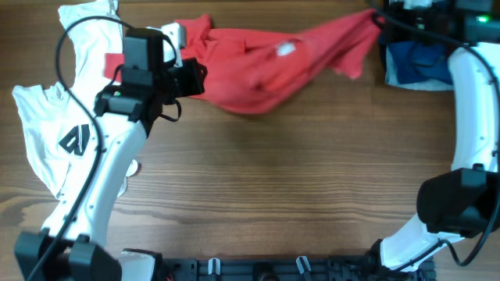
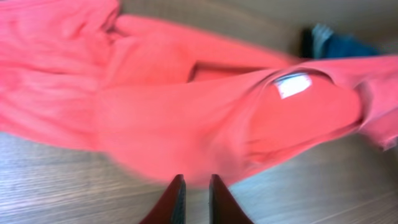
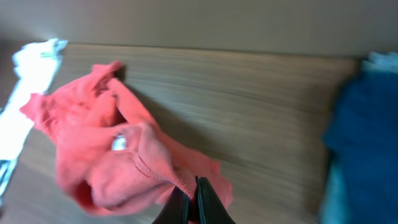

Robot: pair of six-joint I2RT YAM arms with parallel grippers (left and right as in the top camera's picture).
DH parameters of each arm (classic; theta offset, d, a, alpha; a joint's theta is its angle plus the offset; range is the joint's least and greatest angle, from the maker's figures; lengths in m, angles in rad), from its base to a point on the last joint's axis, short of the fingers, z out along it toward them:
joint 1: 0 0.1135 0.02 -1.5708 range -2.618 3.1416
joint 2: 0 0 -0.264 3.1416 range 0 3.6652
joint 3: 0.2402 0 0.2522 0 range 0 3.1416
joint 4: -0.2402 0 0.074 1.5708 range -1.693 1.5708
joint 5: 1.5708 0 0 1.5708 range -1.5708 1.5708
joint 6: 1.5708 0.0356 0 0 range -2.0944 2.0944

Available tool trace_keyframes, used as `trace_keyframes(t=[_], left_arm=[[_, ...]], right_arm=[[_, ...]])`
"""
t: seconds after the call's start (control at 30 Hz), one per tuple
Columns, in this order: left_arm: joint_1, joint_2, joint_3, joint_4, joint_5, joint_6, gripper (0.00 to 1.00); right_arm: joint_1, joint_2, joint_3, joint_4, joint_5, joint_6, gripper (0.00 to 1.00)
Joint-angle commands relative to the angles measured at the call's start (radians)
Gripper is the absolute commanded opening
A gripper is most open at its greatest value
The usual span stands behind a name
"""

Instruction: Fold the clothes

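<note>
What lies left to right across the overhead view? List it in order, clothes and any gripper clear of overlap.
From the left: white T-shirt → red T-shirt → right gripper, pinching the red one's far corner → blue garments.

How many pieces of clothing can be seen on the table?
4: the red shirt at far centre, the white shirt at left, a dark blue garment far right, a light blue garment under it. More may be hidden.

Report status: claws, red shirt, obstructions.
Left claw slightly parted at red T-shirt edge. Right claw shut on its hem. Shirt bunched, unfolded. White T-shirt and blue garments at either end.
</note>
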Motion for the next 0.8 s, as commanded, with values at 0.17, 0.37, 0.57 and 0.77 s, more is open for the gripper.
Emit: trace_keyframes(t=[0.17, 0.37, 0.57, 0.77], left_arm=[[-0.031, 0.100, 0.006, -0.029, -0.031, 0.116, 0.43], [-0.073, 0.150, 0.006, 0.050, -0.020, 0.212, 0.56], [-0.157, 0.222, 0.006, 0.189, -0.049, 0.283, 0.72], [-0.180, 0.333, 0.012, 0.296, -0.050, 0.249, 0.74]], right_arm=[[0.006, 0.066, 0.006, -0.025, 0.037, -0.006, 0.04], [0.009, 0.069, 0.006, -0.027, 0.037, -0.007, 0.04], [0.015, 0.069, 0.006, -0.027, 0.029, -0.008, 0.04], [0.026, 0.069, 0.006, -0.027, 0.025, -0.010, 0.04]])
